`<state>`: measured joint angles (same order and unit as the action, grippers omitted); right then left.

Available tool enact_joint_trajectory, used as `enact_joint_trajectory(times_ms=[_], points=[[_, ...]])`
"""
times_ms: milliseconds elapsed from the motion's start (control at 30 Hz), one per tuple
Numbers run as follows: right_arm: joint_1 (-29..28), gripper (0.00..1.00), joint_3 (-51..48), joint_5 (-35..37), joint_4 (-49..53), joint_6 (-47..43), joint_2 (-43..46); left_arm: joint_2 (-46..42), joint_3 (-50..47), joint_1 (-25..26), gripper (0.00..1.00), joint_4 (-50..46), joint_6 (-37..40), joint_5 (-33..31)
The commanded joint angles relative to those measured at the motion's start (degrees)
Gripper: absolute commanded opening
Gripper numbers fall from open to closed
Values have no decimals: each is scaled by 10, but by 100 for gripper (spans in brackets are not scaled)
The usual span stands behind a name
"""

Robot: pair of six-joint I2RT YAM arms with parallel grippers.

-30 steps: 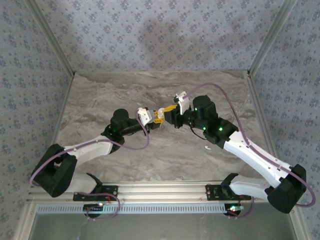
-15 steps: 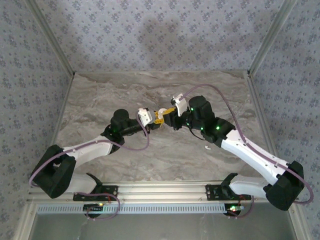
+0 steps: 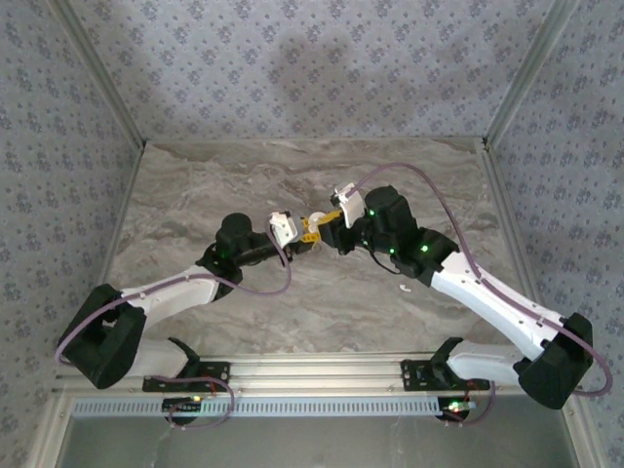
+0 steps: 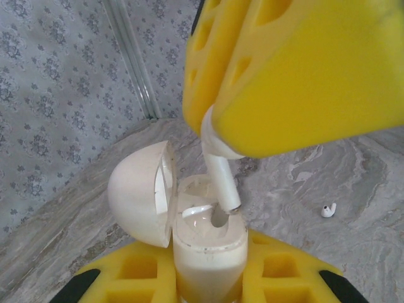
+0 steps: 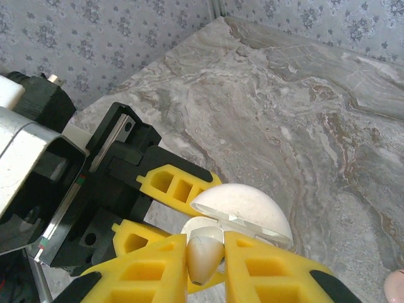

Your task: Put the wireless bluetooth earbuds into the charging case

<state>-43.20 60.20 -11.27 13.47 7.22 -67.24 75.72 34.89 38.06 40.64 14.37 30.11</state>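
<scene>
Top view: both arms are reaching inward and meeting above the middle of the marble-patterned table (image 3: 195, 185), fingertips facing each other.

Left gripper (image 4: 211, 278): its yellow fingers are clamping the white charging case (image 4: 208, 246) from both sides and holding it upright, off the table. The case's domed lid (image 4: 140, 192) is standing open, hinged back to the left in the left wrist view.

Right gripper (image 5: 203, 254): its yellow fingers are pinching a white earbud (image 4: 221, 180) by the head, with the stem pointing down at the case. In the left wrist view the stem tip is just over the open case, beside the hole and not yet in it. In the right wrist view the earbud's rounded head is showing between the two fingertips, directly in front of the opened lid.

A second earbud (image 4: 327, 210) is lying loose on the table, well apart from the case; in the top view it is showing as a small white speck (image 3: 402, 289) beside the right forearm.

A pink object (image 5: 396, 285) is peeking in at the lower right corner of the right wrist view, too cropped to identify.
</scene>
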Motion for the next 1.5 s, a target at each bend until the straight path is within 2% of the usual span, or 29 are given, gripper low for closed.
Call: enact_joint_trajectory(times_ms=[0,1233,1467], points=[[-7,20,25,14,24,-15,-10,-18,18,5,16,9,13,-2],[-36,19,62,104,122,-48,-38,-33,21,7,16,8,16,-12],[-36,20,69,92,118,-62,-44,-32,23,6,16,8,16,-7]])
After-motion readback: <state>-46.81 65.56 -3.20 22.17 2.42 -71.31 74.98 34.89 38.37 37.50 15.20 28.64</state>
